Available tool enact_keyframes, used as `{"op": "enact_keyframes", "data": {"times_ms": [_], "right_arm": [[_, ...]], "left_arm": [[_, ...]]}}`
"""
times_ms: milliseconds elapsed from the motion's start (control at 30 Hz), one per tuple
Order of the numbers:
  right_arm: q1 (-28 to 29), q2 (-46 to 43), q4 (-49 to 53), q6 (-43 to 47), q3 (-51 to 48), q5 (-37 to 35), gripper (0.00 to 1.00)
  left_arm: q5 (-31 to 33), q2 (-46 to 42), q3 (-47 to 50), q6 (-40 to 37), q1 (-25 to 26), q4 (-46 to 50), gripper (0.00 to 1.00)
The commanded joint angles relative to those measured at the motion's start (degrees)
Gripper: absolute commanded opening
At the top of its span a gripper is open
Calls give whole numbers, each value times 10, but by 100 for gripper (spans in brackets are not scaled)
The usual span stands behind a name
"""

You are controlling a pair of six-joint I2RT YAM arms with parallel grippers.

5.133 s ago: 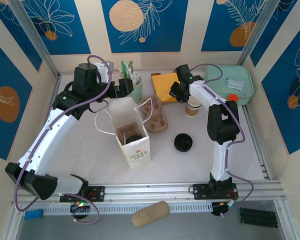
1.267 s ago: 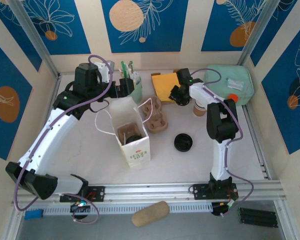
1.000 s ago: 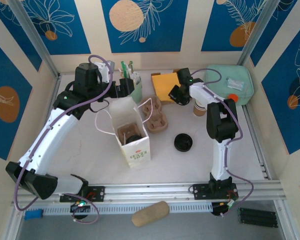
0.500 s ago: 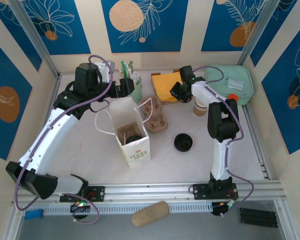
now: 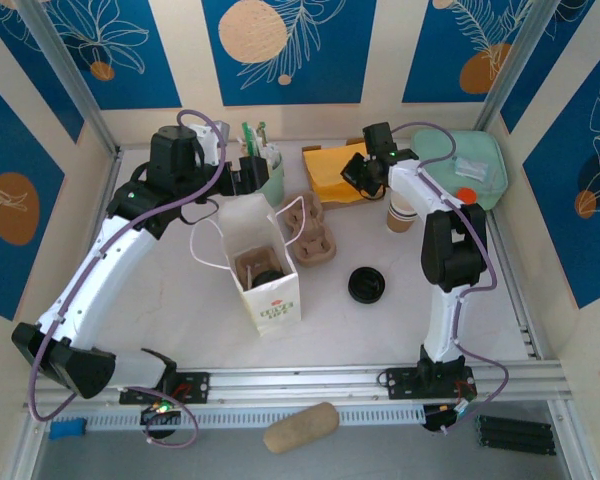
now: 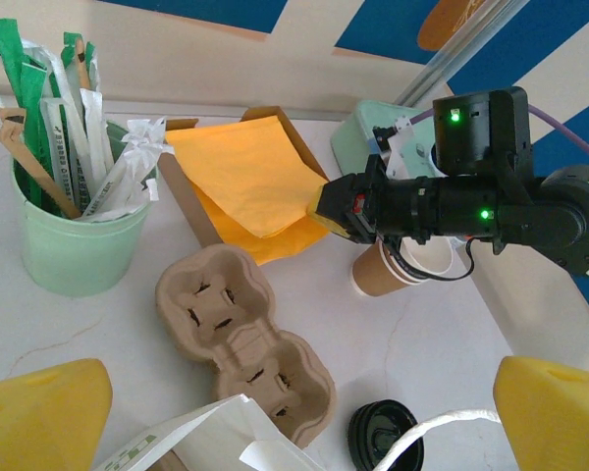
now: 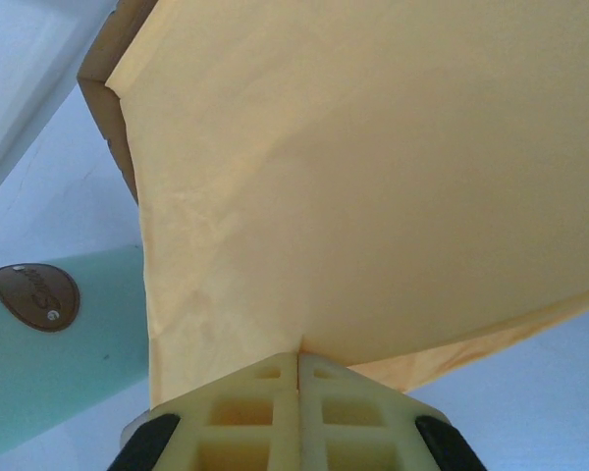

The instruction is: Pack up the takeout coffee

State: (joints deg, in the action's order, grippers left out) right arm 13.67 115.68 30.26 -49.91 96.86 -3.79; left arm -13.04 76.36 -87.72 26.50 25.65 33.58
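Note:
A white paper bag stands open mid-table. Inside it a brown carrier holds the takeout coffee, of which the black lid shows. My right gripper is at the back, by a cardboard tray of yellow napkins, and is shut on the edge of the top napkin; its fingers meet with the sheet pinched between them. The left wrist view shows that napkin lifted at its corner. My left gripper hovers behind the bag, and its yellow fingers stand wide apart and open on nothing.
A stack of lidless cups stands right of the napkin tray. Loose black lids lie mid-table. An empty cardboard carrier lies beside the bag. A green cup of stirrers is at the back left and a mint box at the back right.
My right gripper has drawn a little up and back to the right, raising the napkin's corner. The left arm has not moved.

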Motion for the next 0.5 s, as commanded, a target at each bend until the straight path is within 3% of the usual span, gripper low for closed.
{"op": "enact_keyframes", "data": {"times_ms": [0, 467], "right_arm": [[-3, -28, -3, 7, -9, 15, 0], [-7, -67, -18, 3, -31, 16, 0]], "left_arm": [[2, 5, -19, -7, 6, -10, 99], [1, 5, -18, -6, 6, -11, 99]]}}
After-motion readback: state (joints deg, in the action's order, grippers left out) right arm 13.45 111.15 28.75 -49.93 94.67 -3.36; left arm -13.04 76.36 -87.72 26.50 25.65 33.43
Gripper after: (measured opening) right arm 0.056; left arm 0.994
